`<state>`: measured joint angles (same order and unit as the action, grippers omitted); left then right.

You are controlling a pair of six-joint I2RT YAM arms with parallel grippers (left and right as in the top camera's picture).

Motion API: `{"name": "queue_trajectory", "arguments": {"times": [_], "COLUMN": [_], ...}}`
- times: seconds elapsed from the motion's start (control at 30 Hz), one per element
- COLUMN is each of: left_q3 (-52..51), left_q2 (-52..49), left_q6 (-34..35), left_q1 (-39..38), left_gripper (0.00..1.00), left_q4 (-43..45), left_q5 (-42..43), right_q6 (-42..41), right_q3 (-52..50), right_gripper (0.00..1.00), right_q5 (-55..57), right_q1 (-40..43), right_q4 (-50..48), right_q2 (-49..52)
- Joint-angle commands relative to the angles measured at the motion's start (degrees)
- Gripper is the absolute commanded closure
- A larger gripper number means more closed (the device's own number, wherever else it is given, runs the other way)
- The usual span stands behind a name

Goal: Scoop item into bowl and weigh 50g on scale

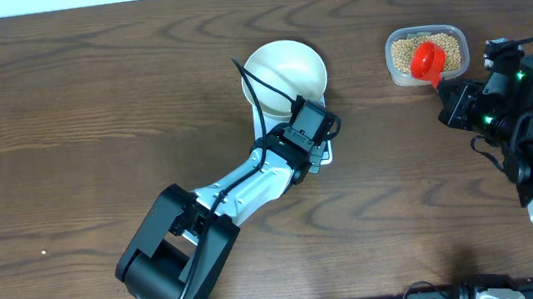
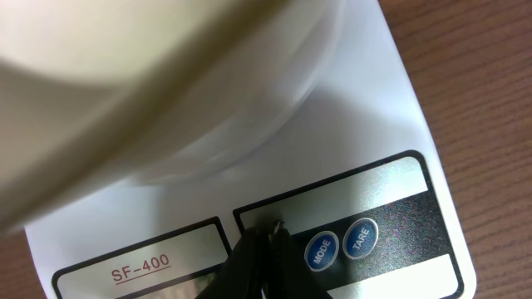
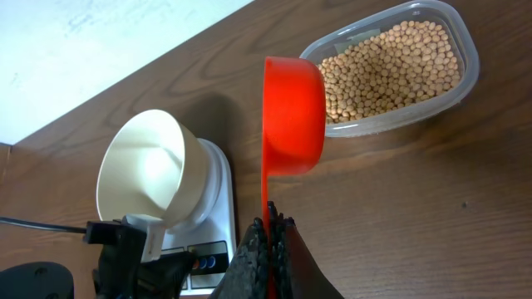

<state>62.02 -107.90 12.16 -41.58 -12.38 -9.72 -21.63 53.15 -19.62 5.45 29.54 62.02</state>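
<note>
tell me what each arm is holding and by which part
The right gripper holds the red scoop by the end of its handle, pinched between its fingers. The left gripper holds nothing; its shut fingers sit at the scale.

I see the left gripper (image 2: 270, 237) at 6 o'clock, jaws pressed together, tips on the scale (image 2: 391, 108). The blue MODE button (image 2: 321, 250) and TARE button (image 2: 360, 238) sit at its 3 o'clock. The SF-400 label (image 2: 141, 267) is at 8 o'clock. The white bowl (image 2: 125, 91), blurred, fills 10 to 12 o'clock.
</note>
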Motion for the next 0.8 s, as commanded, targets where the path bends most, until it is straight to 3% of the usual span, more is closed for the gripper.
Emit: {"name": "queue_trajectory", "arguments": {"times": [0.0,0.77], "left_q3": [-1.9,-1.9], "left_q2": [-4.4,-4.4], "left_q6": [0.1,-0.1], "left_q1": [-0.3,-2.1], "left_gripper": [0.93,0.93], "left_q4": [-1.7,-2.0], "left_q5": [0.1,-2.0], "right_q6": [0.9,0.9], "right_q3": [0.8,0.8], "right_gripper": [0.99,0.99], "right_q5": [0.7,0.9], "right_q1": [0.3,0.3], "right_q4": [0.1,0.1], "right_q2": [0.0,0.0]}}
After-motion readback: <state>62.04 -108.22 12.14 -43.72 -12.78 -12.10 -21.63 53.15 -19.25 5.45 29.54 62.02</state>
